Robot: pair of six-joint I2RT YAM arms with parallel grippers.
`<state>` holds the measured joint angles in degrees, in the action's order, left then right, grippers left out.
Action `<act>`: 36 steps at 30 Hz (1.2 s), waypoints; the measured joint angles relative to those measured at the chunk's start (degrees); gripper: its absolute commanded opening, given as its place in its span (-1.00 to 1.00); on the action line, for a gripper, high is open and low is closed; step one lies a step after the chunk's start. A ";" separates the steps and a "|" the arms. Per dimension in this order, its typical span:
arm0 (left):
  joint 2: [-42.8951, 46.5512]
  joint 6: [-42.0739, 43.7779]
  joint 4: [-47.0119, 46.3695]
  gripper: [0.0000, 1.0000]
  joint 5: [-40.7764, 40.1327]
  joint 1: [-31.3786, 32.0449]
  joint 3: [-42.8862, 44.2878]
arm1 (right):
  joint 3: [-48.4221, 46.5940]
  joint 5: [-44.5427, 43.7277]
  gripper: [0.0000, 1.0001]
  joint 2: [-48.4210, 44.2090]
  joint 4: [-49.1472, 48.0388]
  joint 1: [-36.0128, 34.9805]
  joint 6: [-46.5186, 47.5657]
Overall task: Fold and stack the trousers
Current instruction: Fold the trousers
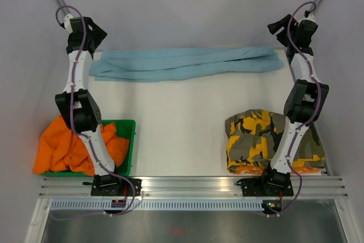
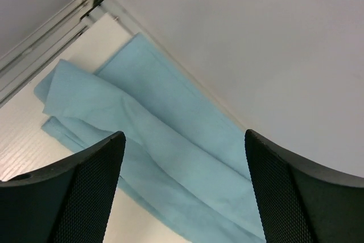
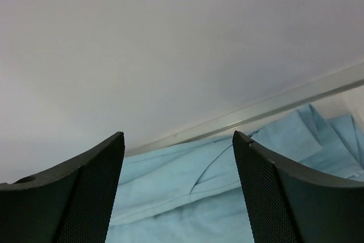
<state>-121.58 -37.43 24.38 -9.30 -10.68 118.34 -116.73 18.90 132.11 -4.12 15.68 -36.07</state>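
Note:
Light blue trousers (image 1: 182, 64) lie folded lengthwise in a long strip along the table's far edge. My left gripper (image 1: 95, 33) hangs open and empty above their left end, which shows in the left wrist view (image 2: 170, 146). My right gripper (image 1: 278, 27) hangs open and empty above their right end, which shows in the right wrist view (image 3: 182, 197). Folded camouflage trousers (image 1: 259, 138) in yellow, grey and black lie at the front right, partly behind the right arm. Orange trousers (image 1: 62, 149) lie heaped in a green bin (image 1: 129, 140) at the front left.
White walls close in the back and sides. A metal rail (image 1: 193, 185) runs along the table's near edge with both arm bases on it. Bare white table (image 1: 182, 123) lies between the bin and the camouflage trousers.

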 measured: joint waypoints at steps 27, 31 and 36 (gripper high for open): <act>6.32 -14.16 -14.27 0.52 12.68 2.56 -39.65 | 37.97 -10.08 0.56 -8.76 -5.05 -0.90 -9.84; 2.99 -17.38 -16.96 0.40 12.92 2.54 -39.58 | 37.83 -10.84 0.52 -5.62 -13.73 -0.90 -15.15; 1.51 -20.22 -17.81 0.33 12.81 2.54 -38.29 | 35.41 -12.11 0.30 -1.84 -18.80 -0.90 -18.84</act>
<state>-120.07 -57.65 6.57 3.51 -8.14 80.05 -81.32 6.79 130.28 -22.92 14.79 -54.92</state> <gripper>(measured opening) 0.664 0.691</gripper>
